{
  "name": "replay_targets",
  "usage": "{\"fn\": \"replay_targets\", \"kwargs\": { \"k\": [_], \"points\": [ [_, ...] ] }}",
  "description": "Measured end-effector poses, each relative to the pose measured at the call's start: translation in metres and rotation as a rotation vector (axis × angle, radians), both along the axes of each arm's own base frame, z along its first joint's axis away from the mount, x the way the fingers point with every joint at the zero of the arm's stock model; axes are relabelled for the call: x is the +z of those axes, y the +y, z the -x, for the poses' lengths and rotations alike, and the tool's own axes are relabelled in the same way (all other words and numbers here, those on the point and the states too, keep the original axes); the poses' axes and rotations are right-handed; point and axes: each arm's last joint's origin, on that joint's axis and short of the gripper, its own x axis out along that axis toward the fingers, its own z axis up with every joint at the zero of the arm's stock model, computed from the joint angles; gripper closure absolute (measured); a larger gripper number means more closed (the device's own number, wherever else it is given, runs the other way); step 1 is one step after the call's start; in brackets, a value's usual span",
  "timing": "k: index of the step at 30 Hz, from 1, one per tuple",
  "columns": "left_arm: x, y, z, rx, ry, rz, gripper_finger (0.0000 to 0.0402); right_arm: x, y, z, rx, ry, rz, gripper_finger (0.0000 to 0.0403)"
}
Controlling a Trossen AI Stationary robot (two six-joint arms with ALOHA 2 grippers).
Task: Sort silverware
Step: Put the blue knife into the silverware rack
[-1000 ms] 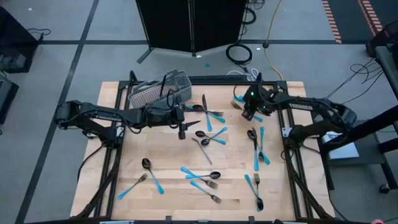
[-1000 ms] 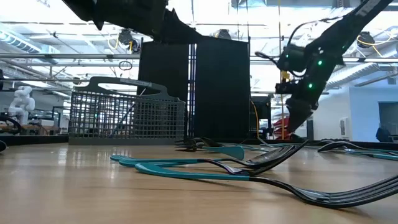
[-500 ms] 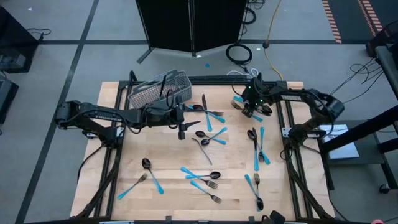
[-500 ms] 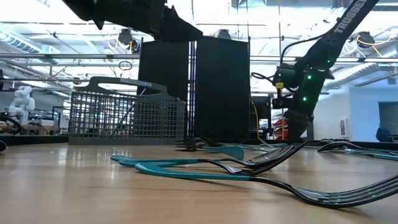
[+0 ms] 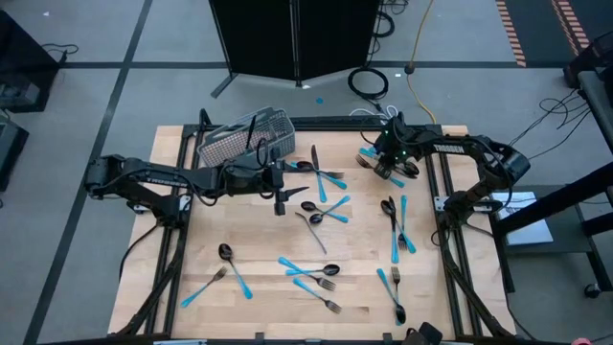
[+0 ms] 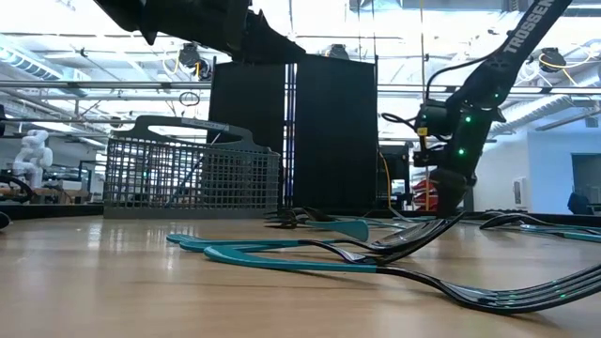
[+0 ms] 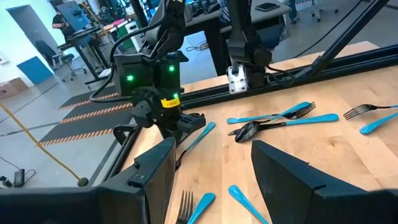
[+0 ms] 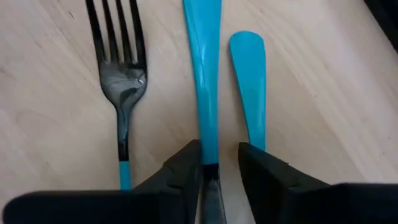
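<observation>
My right gripper [image 8: 214, 171]: down at the table's far right corner, fingers either side of a blue handle [image 8: 203, 81] where it meets the dark metal, a sliver of gap on one side; whether they are clamped yet, I cannot tell.
Beside that handle: a fork [image 8: 121, 68] with black tines on one side, a second blue handle [image 8: 250, 87] on the other, all flat on the wood.
My left gripper [image 5: 280, 196]: held over the table's middle back, well apart from the right, fingers spread, nothing between them.
Silverware [image 5: 321, 216]: scattered on the table [image 5: 259, 249] — a cluster near the centre, a line down the right side, more along the near edge.
Wire-mesh basket [image 5: 244, 137]: back left corner, tilted to the table's edges.
</observation>
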Motion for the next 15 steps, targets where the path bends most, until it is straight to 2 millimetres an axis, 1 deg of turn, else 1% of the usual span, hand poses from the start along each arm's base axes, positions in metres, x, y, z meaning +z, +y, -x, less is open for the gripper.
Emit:
{"fn": "replay_targets", "kwargs": {
  "k": [4, 10, 13, 15],
  "points": [
    [0.000, 0.000, 0.000, 0.001, 0.000, 0.000, 0.0194, -0.004, 0.000, 0.000, -0.007, -0.013, -0.031, 0.0316],
    [0.000, 0.000, 0.000, 0.003, 0.002, 0.000, 0.0195, -0.020, -0.003, -0.003, -0.016, 0.026, -0.082, 0.0319],
    [-0.002, 0.000, 0.000, 0.003, 0.018, 0.001, 0.0194, -0.020, -0.003, -0.003, -0.012, 0.025, -0.079, 0.0330],
    [-0.002, 0.000, 0.000, 0.003, 0.018, 0.000, 0.0194, -0.016, -0.002, -0.002, -0.011, 0.014, -0.062, 0.0350]
  ]
}}
